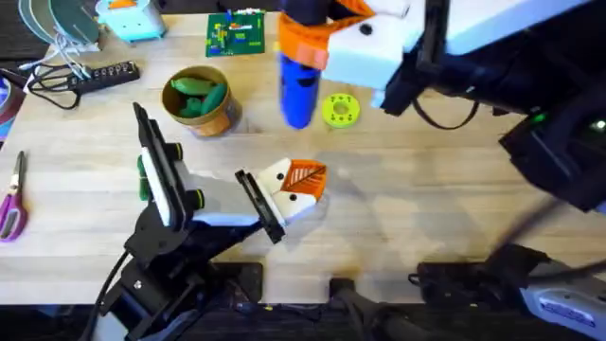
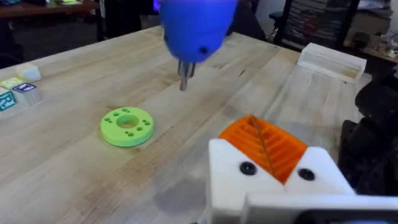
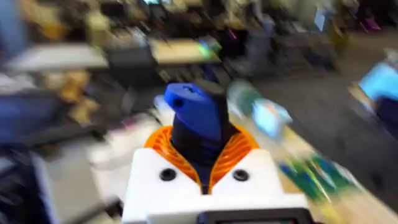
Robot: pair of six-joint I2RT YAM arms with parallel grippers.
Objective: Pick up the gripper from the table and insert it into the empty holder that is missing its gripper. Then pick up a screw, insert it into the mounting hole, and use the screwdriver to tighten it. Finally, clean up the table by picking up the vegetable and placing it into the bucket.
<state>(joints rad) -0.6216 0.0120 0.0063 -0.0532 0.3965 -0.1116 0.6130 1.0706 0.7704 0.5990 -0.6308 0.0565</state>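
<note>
With the blue pen-shaped electric screwdriver [image 1: 298, 90] clamped in the right claw [image 3: 202, 177] and the left claw [image 1: 301, 187] pressed closed on nothing, the tightening step seems in hand, and the thin metal bit [image 2: 184, 75] next needs lining up with a screw hole.

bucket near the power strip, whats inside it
Green vegetable pieces fill the ochre bucket, heaped to about rim height. Whatever lies beneath them, including the bucket's floor, is covered, so I can't tell how many pieces there are.

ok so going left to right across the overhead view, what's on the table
scissors → power strip → bucket with green vegetables → screwdriver held in the right gripper → green disc. The left gripper lies nearer the camera, under that stretch, so it is left out.
</note>
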